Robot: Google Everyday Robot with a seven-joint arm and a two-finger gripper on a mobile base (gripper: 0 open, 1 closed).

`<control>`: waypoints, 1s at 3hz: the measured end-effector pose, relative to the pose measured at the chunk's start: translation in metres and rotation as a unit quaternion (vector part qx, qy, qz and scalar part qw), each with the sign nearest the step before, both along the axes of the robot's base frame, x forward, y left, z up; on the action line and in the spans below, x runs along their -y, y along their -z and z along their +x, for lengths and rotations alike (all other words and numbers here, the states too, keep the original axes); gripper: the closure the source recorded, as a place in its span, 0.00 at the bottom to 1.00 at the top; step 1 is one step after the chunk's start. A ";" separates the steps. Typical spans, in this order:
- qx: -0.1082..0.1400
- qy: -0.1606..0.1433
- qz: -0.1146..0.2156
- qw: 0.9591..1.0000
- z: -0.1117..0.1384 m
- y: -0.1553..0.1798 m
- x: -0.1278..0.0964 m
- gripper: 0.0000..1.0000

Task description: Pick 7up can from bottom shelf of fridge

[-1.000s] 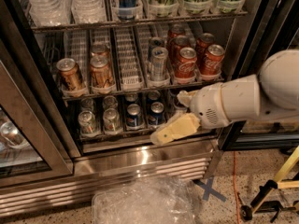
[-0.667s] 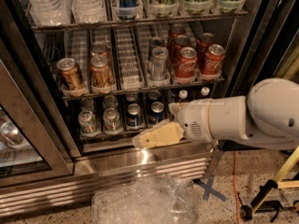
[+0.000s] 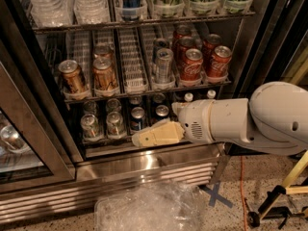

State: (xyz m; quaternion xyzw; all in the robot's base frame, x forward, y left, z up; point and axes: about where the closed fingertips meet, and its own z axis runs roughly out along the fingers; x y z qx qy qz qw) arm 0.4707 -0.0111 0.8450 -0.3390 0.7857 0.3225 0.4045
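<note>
The fridge [image 3: 144, 170] stands open in the camera view. Its bottom shelf [image 3: 110, 141] holds pale silver-green 7up cans at the left, one [image 3: 90, 125] beside another [image 3: 114, 122], with more behind them. Dark blue Pepsi cans [image 3: 137, 118] stand in the lanes to their right. My gripper [image 3: 140, 138], cream coloured on a white arm [image 3: 226, 121] reaching in from the right, sits at the shelf's front lip. It is just below and right of the 7up cans and in front of the Pepsi lane, and it holds nothing that I can see.
The rack above holds bronze cans [image 3: 72, 76], a silver can [image 3: 163, 64] and red Coca-Cola cans [image 3: 192, 64]. A glass door [image 3: 19, 143] stands at the left. A clear plastic bag [image 3: 149, 208] and a blue tape cross [image 3: 216, 196] lie on the floor. A yellow stand [image 3: 284, 191] is at the right.
The arm has swung left and slightly down along the front of the bottom shelf. The gripper has gone from the right-hand lanes to just right of the 7up cans.
</note>
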 end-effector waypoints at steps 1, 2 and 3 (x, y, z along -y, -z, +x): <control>0.007 -0.008 0.027 1.000 -0.003 0.012 -0.032 0.00; -0.013 0.026 0.077 0.997 -0.016 0.056 -0.058 0.00; -0.040 0.092 0.117 0.988 -0.033 0.107 -0.049 0.00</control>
